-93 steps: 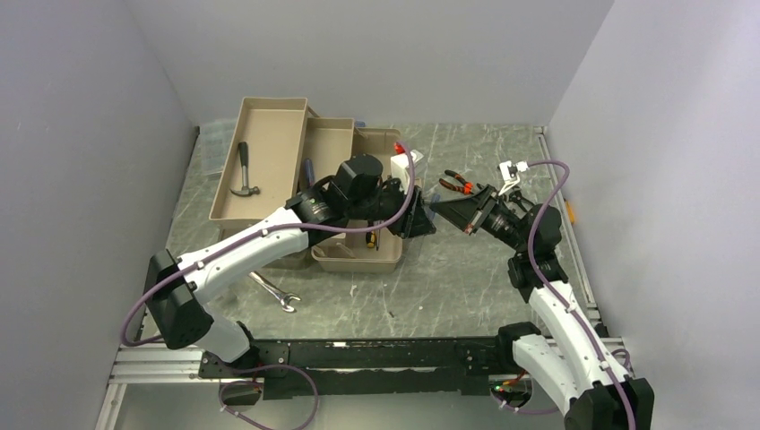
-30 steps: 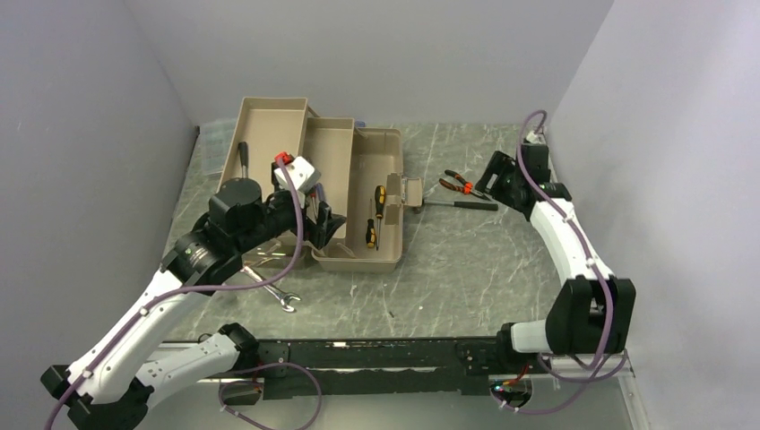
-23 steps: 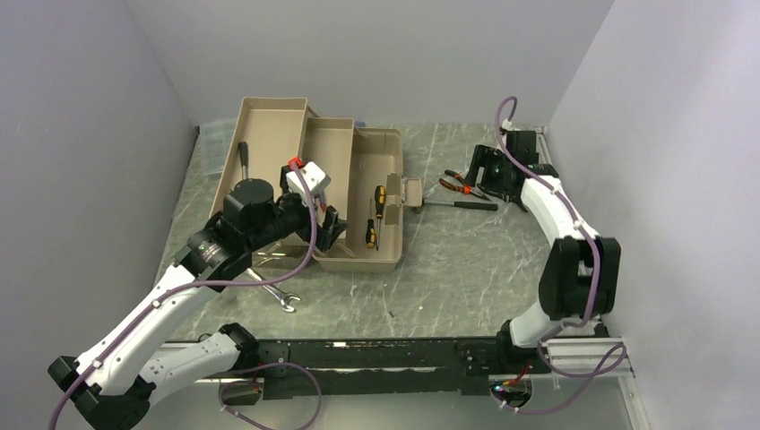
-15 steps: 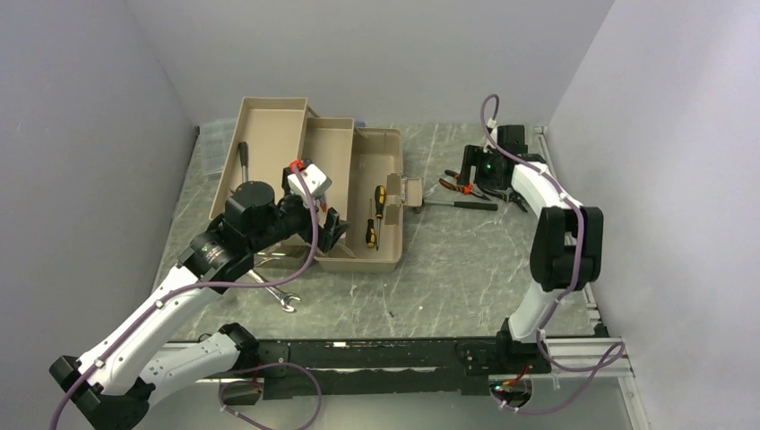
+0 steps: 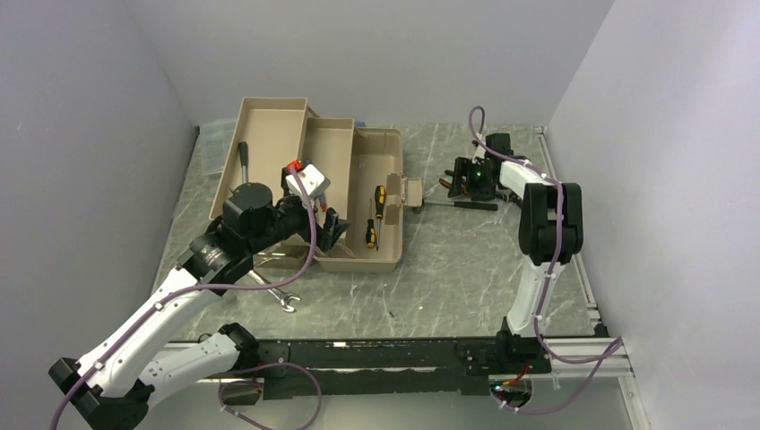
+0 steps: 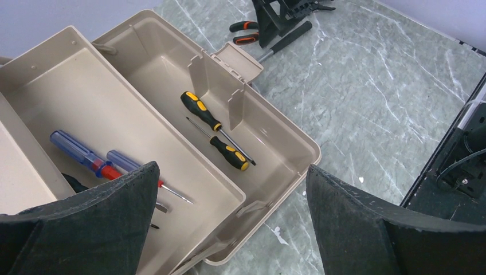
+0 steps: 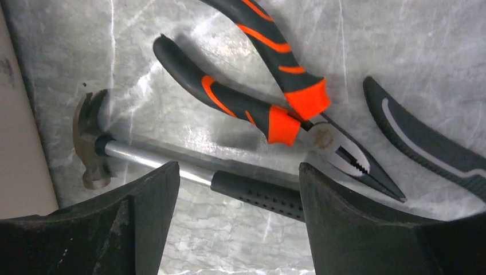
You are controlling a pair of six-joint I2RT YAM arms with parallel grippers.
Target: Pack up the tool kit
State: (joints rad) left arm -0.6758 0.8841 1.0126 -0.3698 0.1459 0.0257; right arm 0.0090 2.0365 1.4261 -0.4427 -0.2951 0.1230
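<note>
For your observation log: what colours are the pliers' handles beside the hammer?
Black with orange accents; the pliers show best in the right wrist view.

Marbled table (image 5: 448, 278): toolbox (image 5: 358, 262), hammer (image 7: 155, 160), pliers (image 7: 229, 97), wrench (image 5: 273, 294)

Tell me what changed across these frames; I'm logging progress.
The left gripper drew back from over the toolbox to its near-left edge, open. The right gripper swung far right, then over the hammer and pliers, open. Nothing grasped. The wrench and toolbox stayed put.
</note>
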